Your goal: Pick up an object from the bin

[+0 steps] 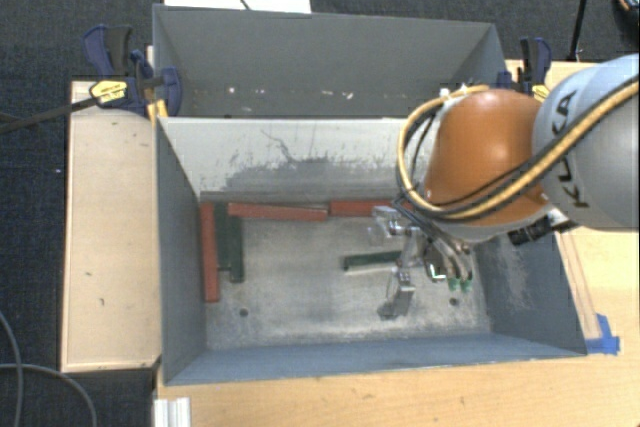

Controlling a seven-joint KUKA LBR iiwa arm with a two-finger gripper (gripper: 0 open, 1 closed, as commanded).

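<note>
A red stick (211, 250) lies along the left wall of the bin (183, 245), so it looks hard to grab. A green stick (368, 262) lies in the open middle, just beside the pincer (398, 300). I cannot tell if the pincer is open or holds anything.

KUKA on the grey arm (600, 120), black letters (partly cut off)

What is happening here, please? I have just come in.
A robot arm reaches into the grey bin from the right. Its gripper is low over the floor, next to a dark green bar near the middle. Whether it grips anything cannot be told. Red bars lie along the back and left walls, and another green bar lies at the left.
</note>
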